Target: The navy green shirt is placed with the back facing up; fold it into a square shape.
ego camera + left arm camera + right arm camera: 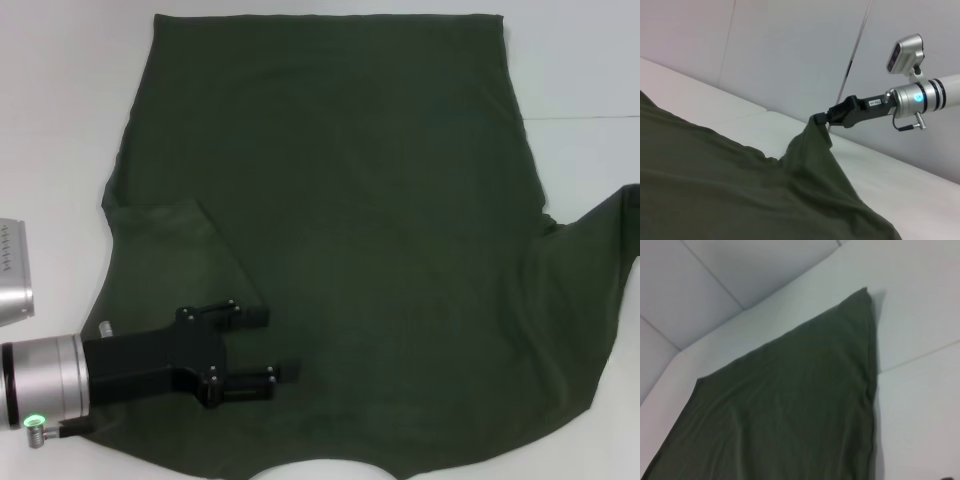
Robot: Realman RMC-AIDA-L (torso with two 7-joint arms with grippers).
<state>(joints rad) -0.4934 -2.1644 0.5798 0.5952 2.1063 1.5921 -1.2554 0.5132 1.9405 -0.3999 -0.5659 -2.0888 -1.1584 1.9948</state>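
The navy green shirt (370, 250) lies spread on the white table (60, 100), plain side up, collar at the near edge. Its left sleeve (170, 240) is folded in over the body. My left gripper (264, 345) hovers open just above the cloth near the front left, holding nothing. The right sleeve (625, 215) rises toward the head view's right edge. In the left wrist view my right gripper (821, 118) is shut on that sleeve's tip, lifting it into a peak (812, 145). The right wrist view shows only the shirt (790, 405), not the fingers.
White table surface (580, 60) surrounds the shirt on the left, far and right sides. A table seam (590, 117) runs at the far right. Pale wall panels (790, 50) stand behind the table.
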